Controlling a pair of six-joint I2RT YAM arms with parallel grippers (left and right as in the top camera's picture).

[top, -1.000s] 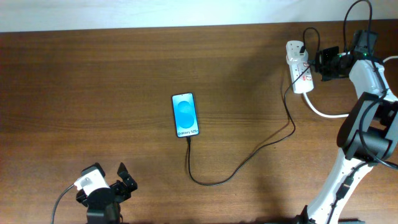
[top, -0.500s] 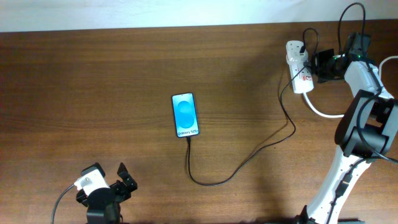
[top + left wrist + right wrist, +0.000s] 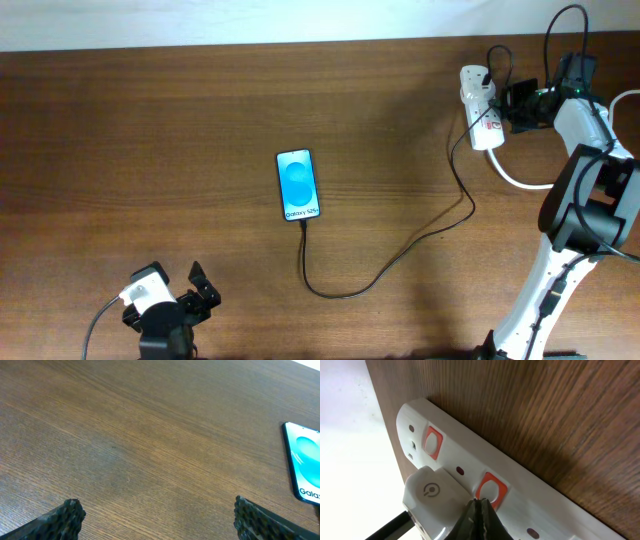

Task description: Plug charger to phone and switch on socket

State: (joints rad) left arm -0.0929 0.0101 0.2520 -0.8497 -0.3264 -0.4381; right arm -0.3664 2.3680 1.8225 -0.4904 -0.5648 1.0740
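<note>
Slim smartphone, black rim, bright blue screen (image 3: 298, 185): flat on brown wood table (image 3: 150, 120), mid-table. Thin black charger cable (image 3: 400, 250) meets phone's near end, loops right, climbs to elongated white power strip (image 3: 480, 120) at far right. Right gripper (image 3: 481, 510) pinched closed, empty, tips against red switch (image 3: 490, 491) beside white plug block (image 3: 432, 495). Left gripper (image 3: 159, 517) spread wide, empty, front-left, well apart from phone.

Phone (image 3: 305, 466) wholly on table
</note>
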